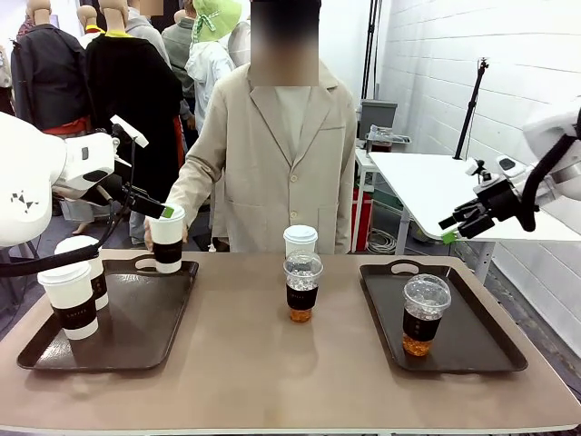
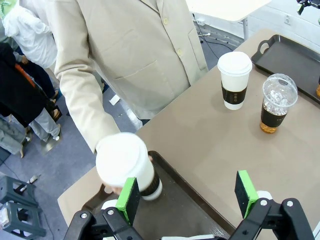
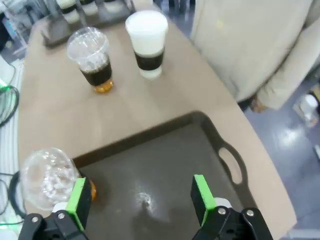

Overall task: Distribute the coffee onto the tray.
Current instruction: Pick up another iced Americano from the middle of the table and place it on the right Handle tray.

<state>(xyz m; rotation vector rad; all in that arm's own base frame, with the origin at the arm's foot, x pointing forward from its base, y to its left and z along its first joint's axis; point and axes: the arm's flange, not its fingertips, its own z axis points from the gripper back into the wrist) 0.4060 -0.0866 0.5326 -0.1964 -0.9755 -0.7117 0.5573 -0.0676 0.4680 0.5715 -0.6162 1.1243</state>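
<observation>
A white lidded paper cup with a dark brown sleeve [image 1: 166, 241] was held at the far edge of the dark brown plastic tray [image 1: 136, 336] in the lower left of the front view. It appeared to be gripped by the person's hand [image 1: 152, 233], and its blur in the left wrist view suggested that a placement or hand-over was under way. The left gripper [image 2: 187, 196] was poised just beside that cup with its green pads spread wide and nothing between them. The cup lay outside one pad, so no grip was judged to be made. Two more paper cups [image 1: 73, 300] were stood at the tray's left end, probably to leave room. On the bare table at centre, a white paper cup [image 1: 300, 241] and a clear dome-lidded plastic cup of amber drink [image 1: 302, 289] were not yet distributed. At the upper right, the right gripper [image 1: 447, 227] was held high and angled down toward the second dark tray [image 1: 472, 341], its fingers fully apart and empty. Another clear cup [image 1: 425, 313] was already set on that tray.
</observation>
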